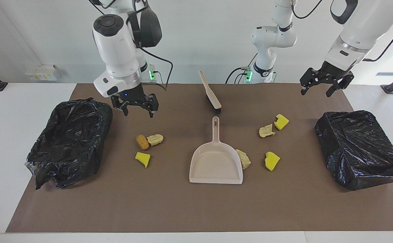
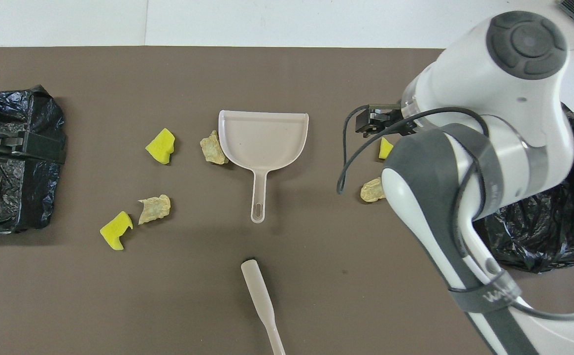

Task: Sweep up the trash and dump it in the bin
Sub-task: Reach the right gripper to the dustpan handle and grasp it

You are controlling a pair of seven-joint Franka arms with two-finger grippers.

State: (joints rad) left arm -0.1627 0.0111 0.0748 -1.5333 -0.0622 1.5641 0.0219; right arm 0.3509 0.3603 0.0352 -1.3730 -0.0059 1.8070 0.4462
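Several trash chunks lie on the brown mat. Toward the right arm's end are an orange-brown oval (image 1: 142,142), a beige lump (image 1: 155,139) (image 2: 373,190) and a yellow wedge (image 1: 143,158) (image 2: 385,148). Another beige lump (image 1: 243,158) (image 2: 213,148) touches the side of the beige dustpan (image 1: 215,162) (image 2: 264,135). Two yellow wedges (image 1: 272,160) (image 1: 281,121) and a beige lump (image 1: 267,131) lie toward the left arm's end. The brush (image 1: 211,92) (image 2: 262,301) lies nearer the robots than the dustpan. My right gripper (image 1: 138,113) (image 2: 373,121) hangs open and empty over the oval's group. My left gripper (image 1: 316,92) (image 2: 25,145) is open and empty, raised by the bin at its end.
Two bins lined with black bags stand on the mat, one at the right arm's end (image 1: 68,141) (image 2: 553,222) and one at the left arm's end (image 1: 360,148) (image 2: 16,187). In the overhead view my right arm hides the orange-brown oval.
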